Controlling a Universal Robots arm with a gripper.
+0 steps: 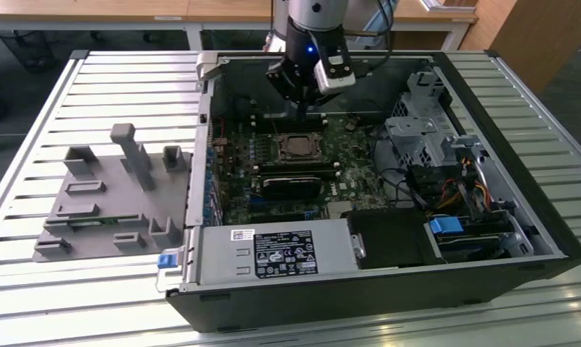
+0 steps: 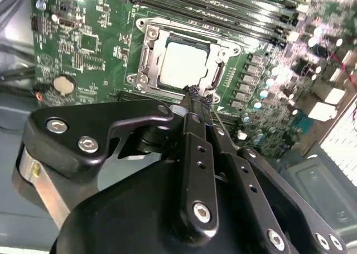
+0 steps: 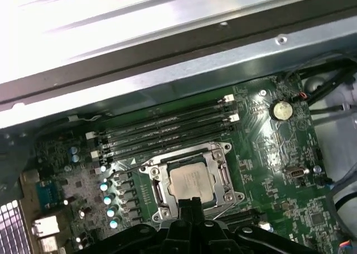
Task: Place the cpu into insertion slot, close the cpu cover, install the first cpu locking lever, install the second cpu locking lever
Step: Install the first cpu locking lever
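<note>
Jaws pressed together, my gripper (image 2: 195, 93) hovers at the edge of the cpu cover (image 2: 146, 53), a thin silver frame lying flat around the cpu (image 2: 187, 64) (dull, square, metal-faced), seated in the insertion slot (image 1: 296, 147), upper centre of the exterior view, amid green circuit board (image 2: 83, 42).
</note>
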